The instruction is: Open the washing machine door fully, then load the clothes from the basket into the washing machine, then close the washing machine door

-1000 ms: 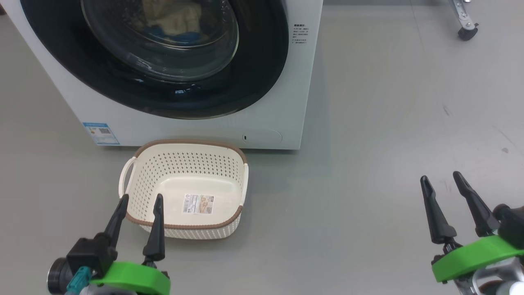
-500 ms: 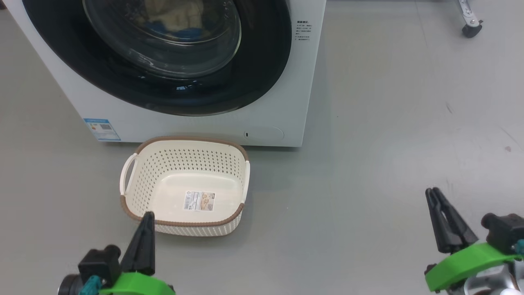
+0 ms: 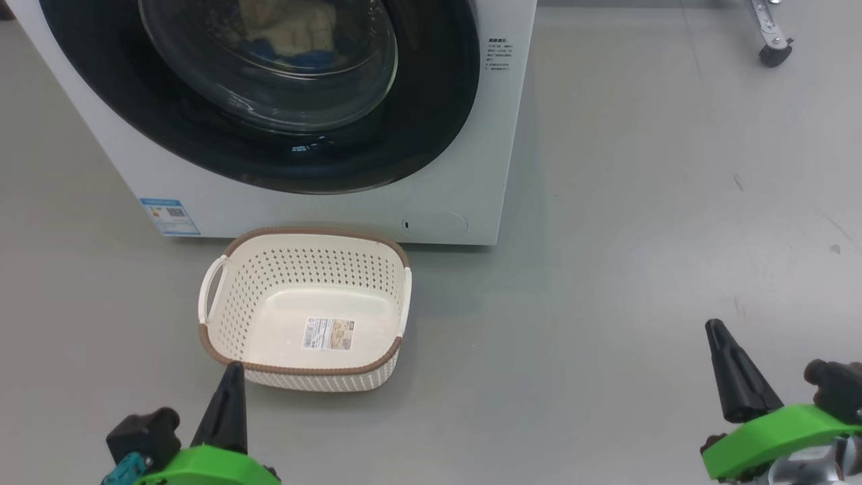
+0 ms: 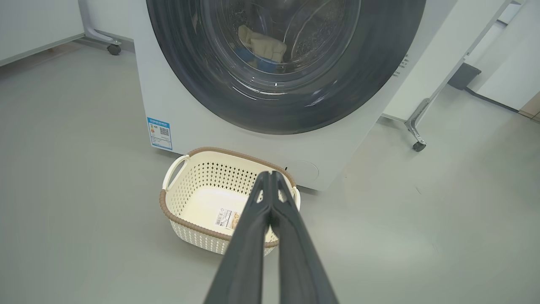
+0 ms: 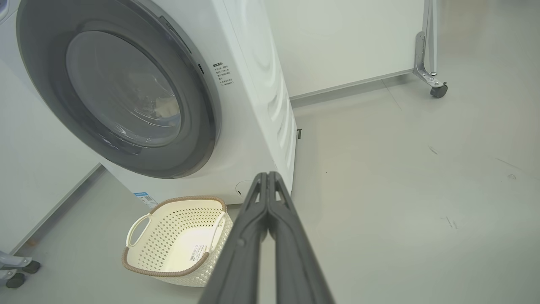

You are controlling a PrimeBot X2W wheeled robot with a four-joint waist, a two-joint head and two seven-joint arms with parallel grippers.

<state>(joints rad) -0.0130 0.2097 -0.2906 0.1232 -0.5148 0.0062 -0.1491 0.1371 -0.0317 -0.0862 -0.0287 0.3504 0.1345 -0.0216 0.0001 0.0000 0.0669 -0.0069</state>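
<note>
Grey floor: the basket stands empty before the washing machine; the clothes lie in the drum behind the shut door. I judge all steps done. Left jaws and right jaws are pressed together, holding nothing.

Count on site: one washing machine. It bears one washing machine door with one glass bowl, and one blue label and one round flap low on its front. Behind the glass, clothes: one bundle. Just in front of the machine, one basket, with two handles and one sticker. Nearer than the basket, two grippers: left gripper, right gripper. Beyond the machine's right side, one caster wheel.
</note>
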